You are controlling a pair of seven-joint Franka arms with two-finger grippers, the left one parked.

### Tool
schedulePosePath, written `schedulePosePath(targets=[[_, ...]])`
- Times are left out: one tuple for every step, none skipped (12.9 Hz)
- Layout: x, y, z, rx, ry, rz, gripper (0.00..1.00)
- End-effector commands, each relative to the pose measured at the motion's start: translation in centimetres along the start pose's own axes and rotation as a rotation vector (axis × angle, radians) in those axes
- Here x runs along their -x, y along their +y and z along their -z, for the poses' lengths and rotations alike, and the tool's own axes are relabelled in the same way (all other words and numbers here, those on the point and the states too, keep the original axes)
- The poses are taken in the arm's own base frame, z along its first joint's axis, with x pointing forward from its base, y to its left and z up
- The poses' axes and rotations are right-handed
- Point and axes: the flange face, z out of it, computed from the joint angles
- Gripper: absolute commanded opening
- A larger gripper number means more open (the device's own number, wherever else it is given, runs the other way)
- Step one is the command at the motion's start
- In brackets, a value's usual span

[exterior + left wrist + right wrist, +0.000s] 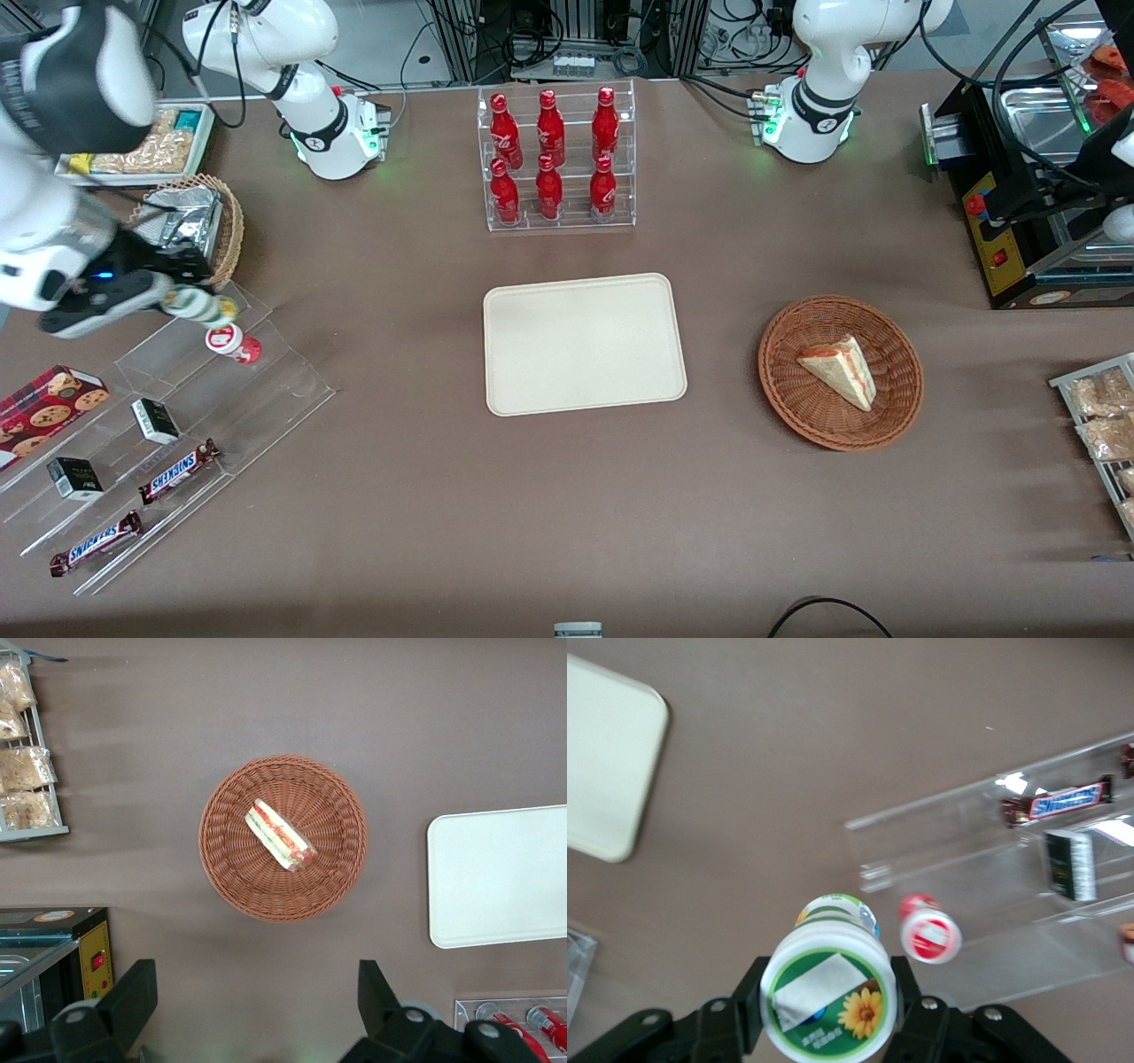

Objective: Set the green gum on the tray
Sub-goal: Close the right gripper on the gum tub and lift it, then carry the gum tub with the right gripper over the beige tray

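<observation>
My right gripper (190, 301) is shut on the green gum (198, 307), a small white-and-green canister, and holds it above the clear acrylic stand at the working arm's end of the table. In the right wrist view the green gum (828, 997) sits between my fingers (914, 1005), its green lid with a flower facing the camera. The beige tray (583, 343) lies flat at the table's middle, bare. A corner of the tray (602, 762) also shows in the right wrist view, and its edge (496, 875) in the left wrist view.
A red-lidded canister (232, 342) stands on the acrylic stand (177, 425), just nearer the front camera than my gripper. The stand also holds Snickers bars (177, 471) and small dark boxes (155, 420). A rack of red bottles (556, 159), a wicker basket with a sandwich (840, 372) and a basket of foil packs (190, 226) stand around.
</observation>
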Motion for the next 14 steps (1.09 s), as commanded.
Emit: schedulePosePath(targets=[[-5.0, -8.3, -0.4, 0.011, -0.024, -0.107, 0.00], [-6.5, -11.4, -0.9, 0.017, -0.024, -0.156, 0.00], [-8.1, -14.6, -1.6, 0.014, -0.029, -0.224, 0.00], [-9.3, -18.3, -2.9, 0.006, -0.038, -0.283, 0.00], [-10.5, -22.4, -4.1, 0.008, -0.042, -0.311, 0.00], [-12.0, -25.4, -5.0, 0.014, -0.030, -0.336, 0.00], [-13.6, -27.9, -5.9, 0.016, -0.021, -0.369, 0.00], [-14.6, -30.3, -7.5, 0.020, -0.028, -0.389, 0.00], [-15.2, -32.4, -9.3, 0.020, -0.030, -0.396, 0.00], [-15.8, -34.1, -10.9, 0.009, -0.005, -0.408, 0.00], [-16.3, -35.8, -12.8, -0.001, 0.018, -0.434, 0.00], [-16.5, -38.1, -15.7, 0.004, 0.027, -0.435, 0.00], [-16.7, -39.6, -18.4, 0.007, 0.031, -0.433, 0.00], [-16.6, -41.5, -20.9, 0.005, 0.045, -0.445, 0.00]])
